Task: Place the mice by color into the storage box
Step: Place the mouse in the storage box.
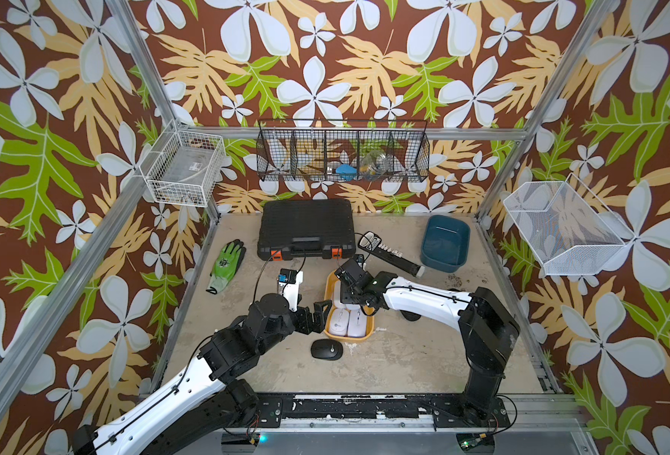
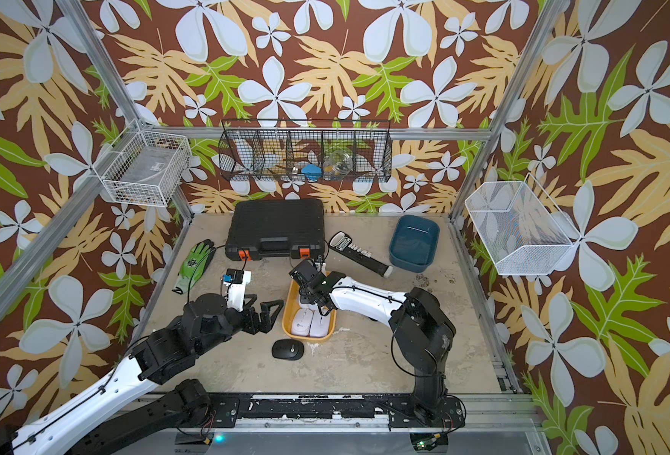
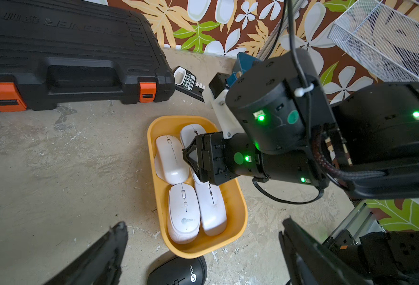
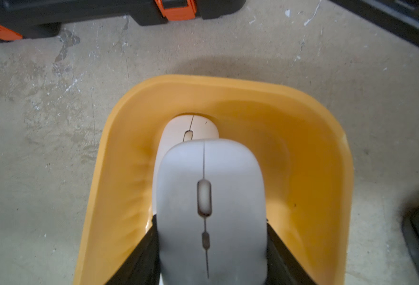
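Right gripper (image 4: pixel 211 223), clenched on a white mouse (image 4: pixel 211 172), holds it over the far end of the yellow storage box (image 3: pixel 235 202) where other white mice (image 3: pixel 183 212) lie, so white looks nearly sorted, while a black mouse (image 1: pixel 326 349) just outside its near end is not yet placed.

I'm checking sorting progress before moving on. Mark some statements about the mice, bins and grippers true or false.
1. The right gripper grips a white mouse over the yellow tray. True.
2. The left gripper holds a black mouse. False: it is open and empty; the black mouse lies on the table beside the tray.
3. The blue bin holds several mice. False: it looks empty.
4. The black tool case is closed. True.
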Robot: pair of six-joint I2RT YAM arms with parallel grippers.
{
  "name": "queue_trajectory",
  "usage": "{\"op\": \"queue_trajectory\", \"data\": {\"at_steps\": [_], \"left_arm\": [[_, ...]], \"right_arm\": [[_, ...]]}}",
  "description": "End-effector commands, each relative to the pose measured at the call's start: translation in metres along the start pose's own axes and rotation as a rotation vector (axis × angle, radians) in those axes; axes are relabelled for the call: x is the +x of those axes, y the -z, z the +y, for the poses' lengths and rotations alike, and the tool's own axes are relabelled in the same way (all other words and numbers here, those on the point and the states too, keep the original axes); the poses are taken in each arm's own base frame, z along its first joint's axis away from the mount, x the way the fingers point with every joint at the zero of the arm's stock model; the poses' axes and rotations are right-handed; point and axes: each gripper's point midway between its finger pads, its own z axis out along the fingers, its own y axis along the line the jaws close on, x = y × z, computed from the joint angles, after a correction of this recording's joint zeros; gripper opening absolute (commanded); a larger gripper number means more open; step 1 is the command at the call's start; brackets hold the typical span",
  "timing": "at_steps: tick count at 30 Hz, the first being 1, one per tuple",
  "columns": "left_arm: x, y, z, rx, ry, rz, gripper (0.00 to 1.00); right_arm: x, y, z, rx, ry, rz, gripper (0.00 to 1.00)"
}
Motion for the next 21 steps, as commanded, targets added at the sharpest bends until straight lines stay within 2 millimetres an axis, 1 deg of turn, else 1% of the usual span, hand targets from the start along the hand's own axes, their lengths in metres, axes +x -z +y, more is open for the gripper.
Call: {"op": "queue_trajectory", "data": {"at_steps": [1,8,11,17,21], "left_arm": [[0.003,0.001,0.004,-0.011,0.009,0.006,1.00],[0.005,0.003,0.005,-0.010,0.005,0.009,1.00],[0.006,0.004,0.005,-0.007,0.005,0.013,1.00],[0.013,0.003,0.006,-0.005,0.011,0.028,1.00],[0.015,0.003,0.008,-0.005,0.014,0.032,1.00]], "right_arm": [[-0.011,0.000,-0.005,0.048,-0.026,-0.052,0.56],[-0.004,-0.016,-0.024,0.105,-0.055,-0.038,0.57],[-0.004,-0.020,-0.030,0.113,-0.076,-0.037,0.57],[-0.006,-0.028,-0.034,0.134,-0.076,-0.033,0.59],[-0.002,-0.034,-0.037,0.141,-0.082,-0.015,0.61]]}}
